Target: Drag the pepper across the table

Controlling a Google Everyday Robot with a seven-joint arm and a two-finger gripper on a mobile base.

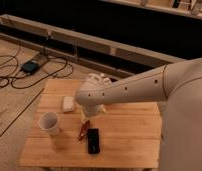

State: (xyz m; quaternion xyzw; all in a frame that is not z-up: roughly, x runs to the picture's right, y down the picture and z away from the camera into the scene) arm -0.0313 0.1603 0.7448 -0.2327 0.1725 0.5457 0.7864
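Pepper [82,131] lies on the table [129,140] beneath the tool [88,119], jaws spread.

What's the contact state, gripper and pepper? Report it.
Cannot tell. The camera view shows the gripper over the table, at the far end of the pepper beside the phone; the arm hides any contact or gap.

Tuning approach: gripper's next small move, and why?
Probably lower the open gripper onto the slim red chili pepper: it is over the pepper's far end, any contact or gap hidden, and the black rectangular phone lies close beside it on the bamboo-wood table.
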